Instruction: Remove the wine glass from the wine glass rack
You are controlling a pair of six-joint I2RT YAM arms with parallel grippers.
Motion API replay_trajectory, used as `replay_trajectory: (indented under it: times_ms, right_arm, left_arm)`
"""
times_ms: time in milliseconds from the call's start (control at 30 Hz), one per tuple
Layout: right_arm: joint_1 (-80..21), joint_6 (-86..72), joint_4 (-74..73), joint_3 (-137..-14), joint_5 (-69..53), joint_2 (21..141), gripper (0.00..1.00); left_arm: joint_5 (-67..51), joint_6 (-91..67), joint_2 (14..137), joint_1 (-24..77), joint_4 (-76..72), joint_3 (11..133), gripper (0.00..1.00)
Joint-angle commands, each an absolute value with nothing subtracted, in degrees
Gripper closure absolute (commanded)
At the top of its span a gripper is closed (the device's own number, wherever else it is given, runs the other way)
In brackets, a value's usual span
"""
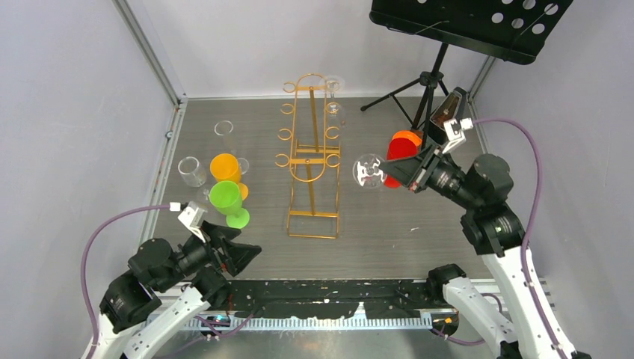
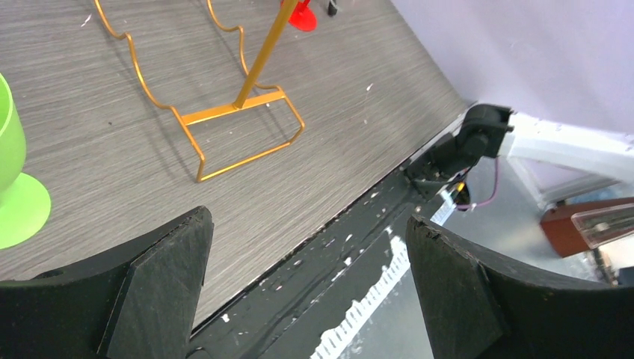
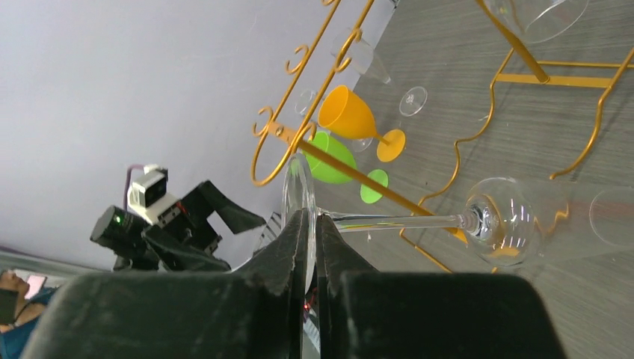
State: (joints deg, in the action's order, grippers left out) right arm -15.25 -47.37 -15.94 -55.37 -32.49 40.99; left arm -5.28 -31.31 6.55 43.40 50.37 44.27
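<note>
Top external view: wine glass rack (image 1: 312,157), gold wire, upright at the middle of the grey counter (image 1: 396,224), one clear glass (image 1: 333,84) hanging at its far top right. Wine glass (image 1: 366,170), clear, hangs upside down in the air just beside the rack's right edge, apart from the hooks, carried by the right tool (image 1: 387,176). Red cup (image 1: 401,149) with an orange one behind it, close by that tool. Left of the rack: green goblet (image 1: 226,199), orange goblet (image 1: 224,167), two clear glasses (image 1: 191,171) (image 1: 223,129). Black music stand (image 1: 478,26) at the far right corner. Left tool (image 1: 244,254) low at the near left edge, apart from everything. Left wrist view: left tool (image 2: 308,224) with jaws spread wide and nothing between them, over the counter's near edge (image 2: 351,202); rack base (image 2: 232,107) ahead, green goblet foot (image 2: 19,217) at the left margin, the right arm's base (image 2: 486,134) beyond. Right wrist view: right tool (image 3: 312,232) with its fingers (image 3: 291,247) pressed nearly together, pinching the thin round foot of the wine glass (image 3: 497,221); the stem runs straight down from the tool to the bowl, which shows in front of the rack's wires (image 3: 568,80). Orange goblet (image 3: 345,112), green goblet (image 3: 329,157) and the left arm (image 3: 164,224) beyond.
</note>
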Motion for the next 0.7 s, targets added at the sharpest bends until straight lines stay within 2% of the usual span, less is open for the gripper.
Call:
replay_trajectory:
  times_ms: [0,267,667]
  right_arm:
    - [-15.03,-41.80,-20.36,-56.05,-36.36,35.67,0.94]
    - [-15.16,-32.40,-32.20,-56.22,-43.11,31.73,0.94]
    - [-18.31,-23.90,-40.71,-58.35,-49.00,31.72,0.94]
  left_arm:
    - [-3.43,-36.44,7.49,43.29,49.38,47.14,0.03]
    - [-0.70,-44.41,6.64,43.33,49.56,46.94,0.03]
    - [-0.53,-50.13,6.80,43.33,50.05,45.24,0.03]
